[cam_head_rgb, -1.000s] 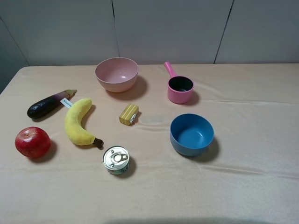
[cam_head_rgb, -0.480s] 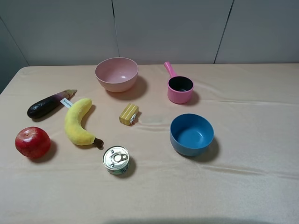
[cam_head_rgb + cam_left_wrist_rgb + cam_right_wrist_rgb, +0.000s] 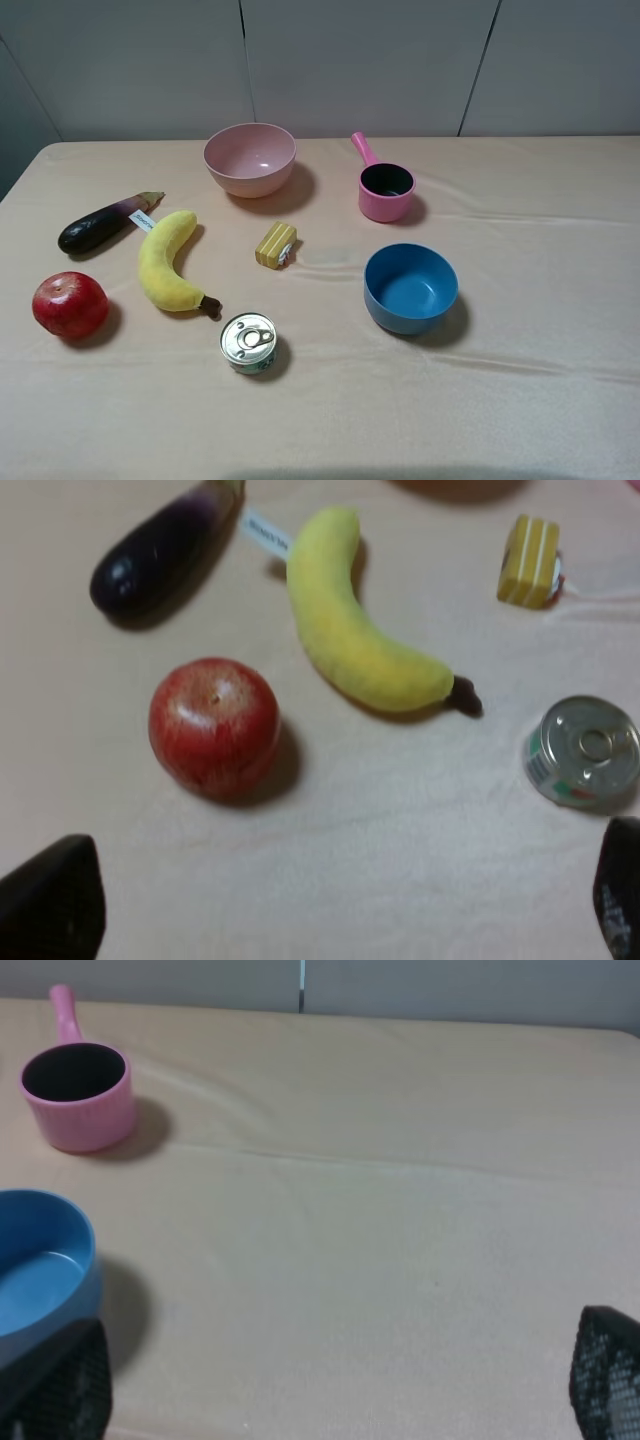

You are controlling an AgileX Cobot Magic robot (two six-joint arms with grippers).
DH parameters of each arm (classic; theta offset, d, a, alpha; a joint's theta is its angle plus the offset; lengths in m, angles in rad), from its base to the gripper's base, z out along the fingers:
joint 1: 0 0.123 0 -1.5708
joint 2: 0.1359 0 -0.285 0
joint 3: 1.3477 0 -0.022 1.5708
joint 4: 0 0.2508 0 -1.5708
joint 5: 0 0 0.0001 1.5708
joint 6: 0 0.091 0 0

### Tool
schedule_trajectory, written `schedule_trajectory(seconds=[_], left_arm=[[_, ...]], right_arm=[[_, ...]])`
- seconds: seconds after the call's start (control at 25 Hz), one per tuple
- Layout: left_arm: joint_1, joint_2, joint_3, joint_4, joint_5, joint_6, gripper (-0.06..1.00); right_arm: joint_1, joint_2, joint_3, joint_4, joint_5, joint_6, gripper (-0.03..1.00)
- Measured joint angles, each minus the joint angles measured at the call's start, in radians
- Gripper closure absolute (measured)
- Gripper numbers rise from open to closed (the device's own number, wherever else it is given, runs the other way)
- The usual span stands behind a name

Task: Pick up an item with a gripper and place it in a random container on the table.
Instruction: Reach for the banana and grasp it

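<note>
The yellow plush banana (image 3: 166, 262) lies on the beige cloth table (image 3: 520, 400) at the left, its white tag towards the eggplant and its brown stem towards the can. It also shows in the left wrist view (image 3: 355, 640). The pale pink bowl (image 3: 250, 158) stands empty at the back, apart from the banana. Neither arm shows in the exterior view. My left gripper (image 3: 335, 920) is open and empty, its dark fingertips (image 3: 50, 905) wide apart, short of the apple and banana. My right gripper (image 3: 330, 1390) is open and empty over bare cloth beside the blue bowl.
A dark eggplant (image 3: 100, 225) and a red apple (image 3: 70, 305) lie left of the banana. A tin can (image 3: 248, 343) and a small yellow block (image 3: 276, 245) lie to its right. A hot-pink handled pot (image 3: 385, 190) and a blue bowl (image 3: 410, 288) stand on the right.
</note>
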Motion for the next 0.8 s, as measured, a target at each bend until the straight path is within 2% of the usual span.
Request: schedule_trajectory(seconds=[0.52,0.8], left_arm=[[0.000,0.485,-0.158,0.000,-0.149,0.000,-0.05],[0.000,0.753,-0.257,-0.001,-0.188,0.000,-0.05]], right_arm=[[0.000,0.000,0.000,0.000,0.000,0.000,0.27],[0.000,0.000,0.000,0.000,0.000,0.000,0.27]])
